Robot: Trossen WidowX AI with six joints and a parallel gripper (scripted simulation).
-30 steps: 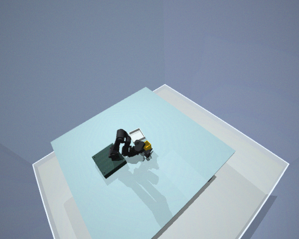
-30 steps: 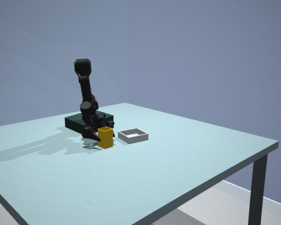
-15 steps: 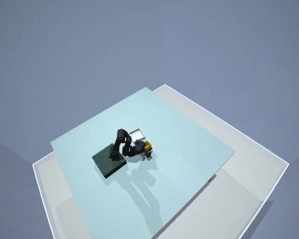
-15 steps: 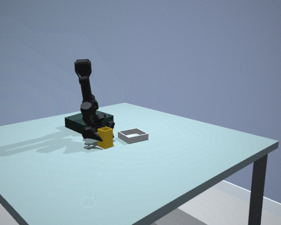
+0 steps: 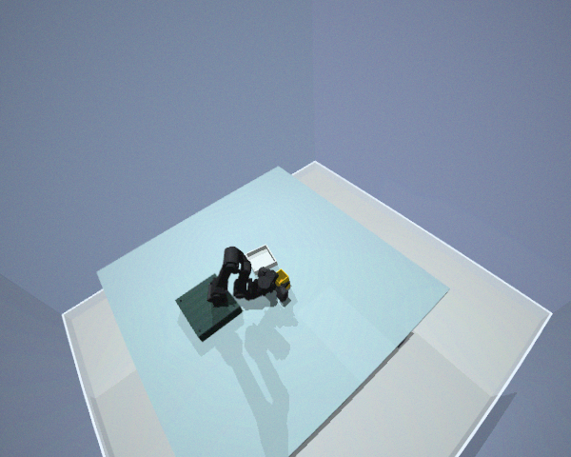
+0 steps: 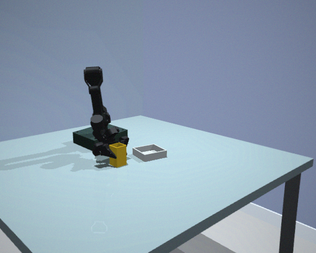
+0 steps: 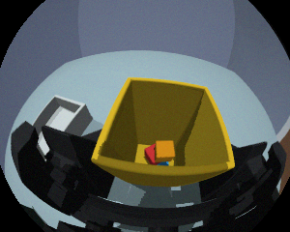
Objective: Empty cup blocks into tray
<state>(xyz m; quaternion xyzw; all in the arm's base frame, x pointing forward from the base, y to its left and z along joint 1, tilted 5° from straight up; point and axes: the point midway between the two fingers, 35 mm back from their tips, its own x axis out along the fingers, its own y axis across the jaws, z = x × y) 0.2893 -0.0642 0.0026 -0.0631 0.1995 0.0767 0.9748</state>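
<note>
A yellow square cup [image 5: 282, 278] [image 6: 118, 157] [image 7: 159, 106] stands upright on the table. Inside it the wrist view shows an orange block [image 7: 164, 150] on top of a red block [image 7: 149, 154] and a sliver of a blue block [image 7: 165, 163]. My gripper [image 5: 280, 288] [image 6: 120, 150] [image 7: 160, 124] is low at the table, with one finger on each side of the cup and both against its walls. A shallow grey tray [image 5: 262, 250] [image 6: 150, 157] [image 7: 82, 121] sits empty on the table, a short way beside the cup.
The arm's dark green base plate [image 5: 202, 314] [image 6: 81, 137] lies behind the cup. The light blue table top [image 5: 324, 275] [image 6: 179, 176] ends in an edge at the front right.
</note>
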